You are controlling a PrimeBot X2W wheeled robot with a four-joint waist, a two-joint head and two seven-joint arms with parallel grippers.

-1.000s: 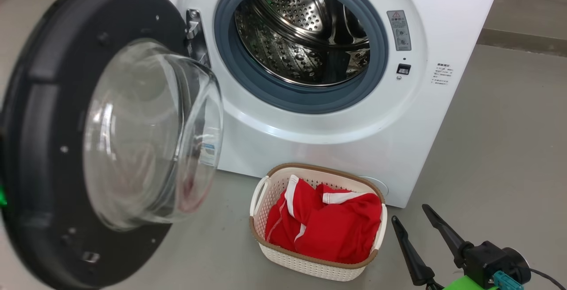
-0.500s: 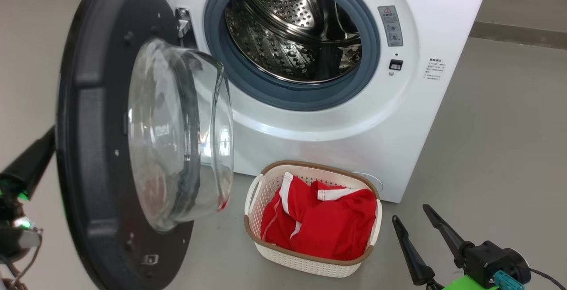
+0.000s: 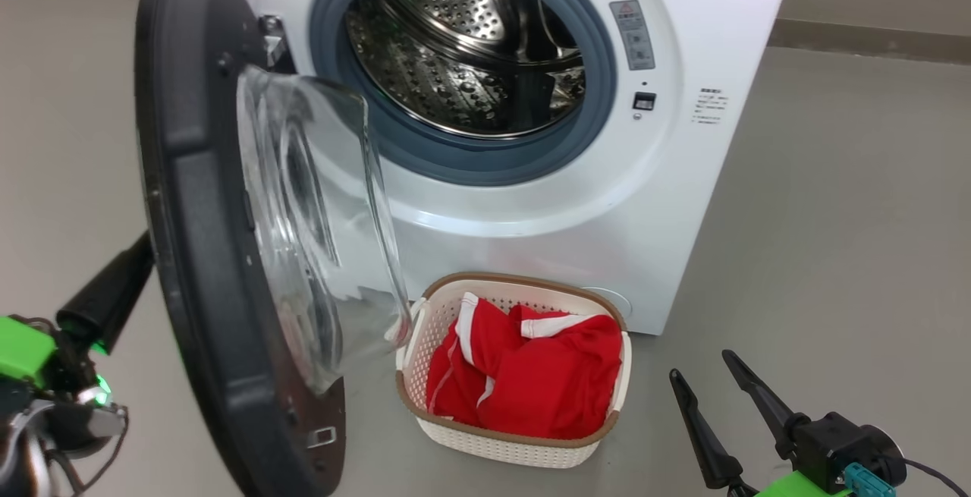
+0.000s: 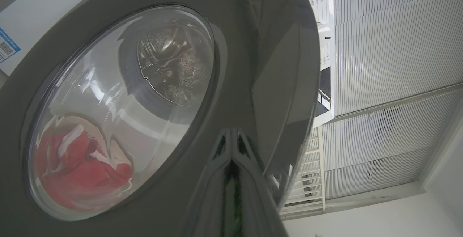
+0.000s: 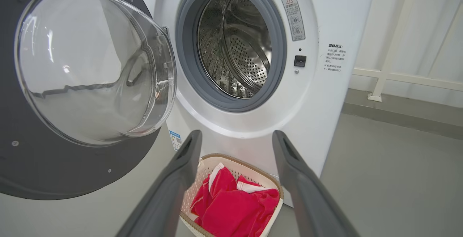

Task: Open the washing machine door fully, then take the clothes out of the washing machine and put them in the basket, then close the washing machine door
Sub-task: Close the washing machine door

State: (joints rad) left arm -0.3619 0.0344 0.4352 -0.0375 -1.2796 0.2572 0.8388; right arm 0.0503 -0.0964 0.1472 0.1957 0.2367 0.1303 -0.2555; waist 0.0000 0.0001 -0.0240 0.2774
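in perforated cream basket (image 3: 507,451): crumpled red clothes (image 3: 535,394), white trim.

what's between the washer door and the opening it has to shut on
Nothing visible. No cloth hangs over the grey rubber ring; the red clothes lie in the basket on the floor, which looks lower than the washing machine door and its sweep.
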